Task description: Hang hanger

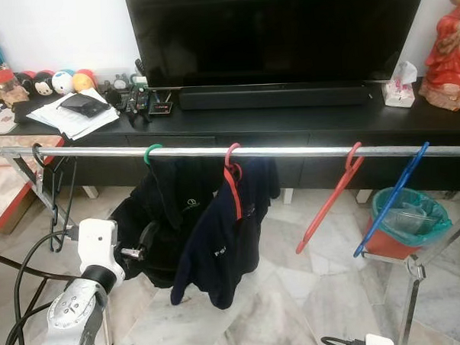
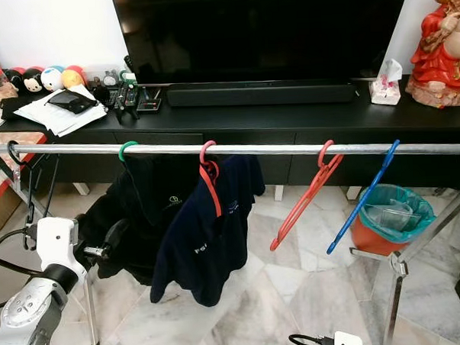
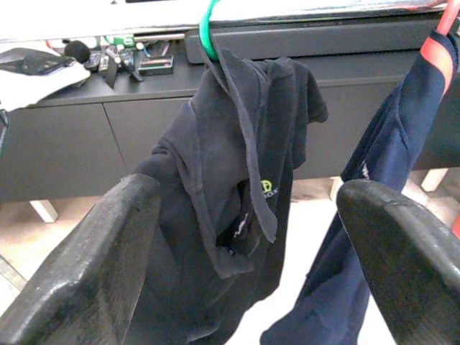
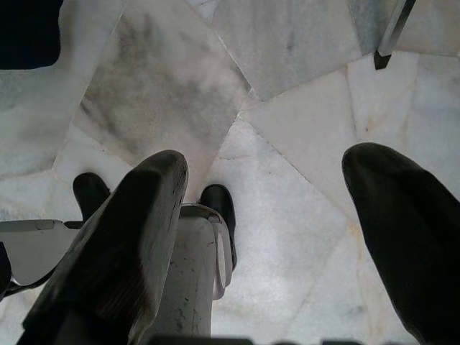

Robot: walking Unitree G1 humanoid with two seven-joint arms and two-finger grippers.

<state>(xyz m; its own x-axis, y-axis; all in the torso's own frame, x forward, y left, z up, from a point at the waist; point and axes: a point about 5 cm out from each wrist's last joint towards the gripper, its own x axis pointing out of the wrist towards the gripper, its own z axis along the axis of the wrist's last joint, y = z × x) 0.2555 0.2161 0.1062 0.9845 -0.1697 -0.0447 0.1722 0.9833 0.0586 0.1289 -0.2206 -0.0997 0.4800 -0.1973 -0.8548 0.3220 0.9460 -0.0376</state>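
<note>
Hanging on the rail (image 1: 214,151), the green hanger (image 1: 151,151) carries a soft dark shirt (image 3: 230,194). The left hand (image 3: 244,259) is held wide and empty before it. The stiff hook should be gripped.

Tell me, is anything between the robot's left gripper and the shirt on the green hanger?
Nothing visible. The open left gripper faces the black shirt on the green hanger, with only air between its fingers and the cloth.
</note>
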